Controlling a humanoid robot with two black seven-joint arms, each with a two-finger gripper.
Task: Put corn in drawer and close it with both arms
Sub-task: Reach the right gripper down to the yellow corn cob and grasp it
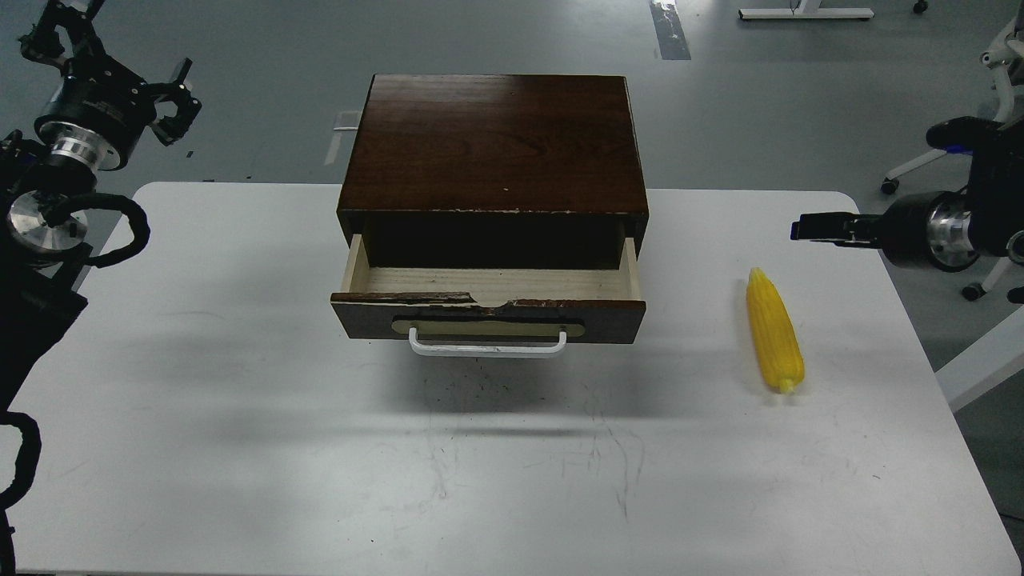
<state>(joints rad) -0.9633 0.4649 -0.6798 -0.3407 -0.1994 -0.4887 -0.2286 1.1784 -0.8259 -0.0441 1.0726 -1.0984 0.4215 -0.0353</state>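
The yellow corn (774, 331) lies on the white table (240, 416) to the right of the cabinet, stub end toward me. The dark brown cabinet (492, 144) stands at the table's middle back. Its drawer (488, 283) is pulled partly out and shows empty pale wood inside, with a chipped front edge and a white bar handle (488, 347). My left gripper (178, 98) hangs in the air at the far left, well away from the cabinet, fingers apart and empty. My right gripper (810, 227) hovers above and behind the corn, seen edge-on as a dark bar.
Beyond the table's right edge stand office chair legs (920, 168) and a white frame (988, 356). My left arm's cables (120, 232) hang over the table's left edge.
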